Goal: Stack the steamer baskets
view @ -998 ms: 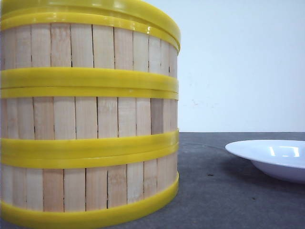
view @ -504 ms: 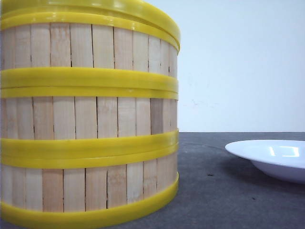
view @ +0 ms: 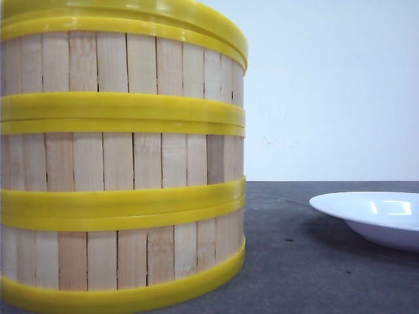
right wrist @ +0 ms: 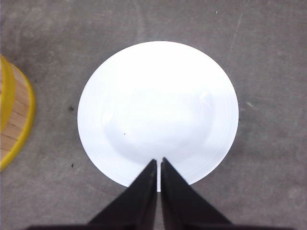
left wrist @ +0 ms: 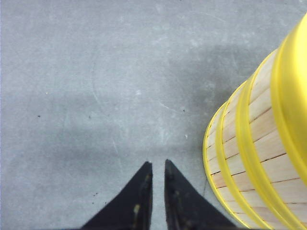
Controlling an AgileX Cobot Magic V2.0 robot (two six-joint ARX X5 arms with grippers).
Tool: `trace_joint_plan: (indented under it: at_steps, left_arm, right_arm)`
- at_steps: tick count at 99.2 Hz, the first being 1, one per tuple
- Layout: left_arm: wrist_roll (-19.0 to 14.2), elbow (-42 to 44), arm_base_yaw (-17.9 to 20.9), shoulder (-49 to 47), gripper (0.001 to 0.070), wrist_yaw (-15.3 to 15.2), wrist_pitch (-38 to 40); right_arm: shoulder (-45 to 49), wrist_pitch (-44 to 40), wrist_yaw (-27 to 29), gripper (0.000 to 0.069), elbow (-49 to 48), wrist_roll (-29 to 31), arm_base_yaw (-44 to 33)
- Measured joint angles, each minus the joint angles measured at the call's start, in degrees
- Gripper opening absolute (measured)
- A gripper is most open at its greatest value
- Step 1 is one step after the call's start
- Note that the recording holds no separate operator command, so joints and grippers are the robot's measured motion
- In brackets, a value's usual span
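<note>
The three steamer baskets (view: 124,163) stand stacked one on another on the grey table (view: 308,261), filling the left half of the front view. Their pale slat walls line up closely and the yellow rims meet in double bands between the tiers; the bottom rim rests flat on the table. At the very top another yellow rim sits over the stack — whether it is a lid cannot be told from here. A white plate (view: 380,216) lies on the table to the right of the stack, apart from it, with bare grey surface between.

The left gripper (left wrist: 157,165) hangs above bare table just beside the stack, touching nothing; its two black fingers are drawn almost together, only a thin slit between the tips, and nothing sits in that slit. The baskets' tiered side shows at the edge of that wrist view.

The right gripper (right wrist: 159,162) hovers over the near edge of the plate — fingers likewise pressed nearly together, empty. A sliver of the stack shows at the side
</note>
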Motion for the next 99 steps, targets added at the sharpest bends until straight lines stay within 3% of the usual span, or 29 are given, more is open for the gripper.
trace_joint_plan:
  at_steps: [33,64,99]
  left_arm:
    - [1.18,-2.97,0.02,-5.38,0.0017,-0.24,3.13]
    - [1.73,-25.75,0.02,-23.37,0.0017,-1.84,31.5]
    - [1.66,-45.81,0.02,-33.86,0.0017,-2.01,41.94]
  right_arm:
    - [0.0,0.0,0.02,0.0007,0.0,0.0,0.0]
    - [0.0,0.0,0.0,0.0007,0.0,0.0,0.0]
    - [0.0,-0.02,0.0,0.0007,0.0,0.0,0.0]
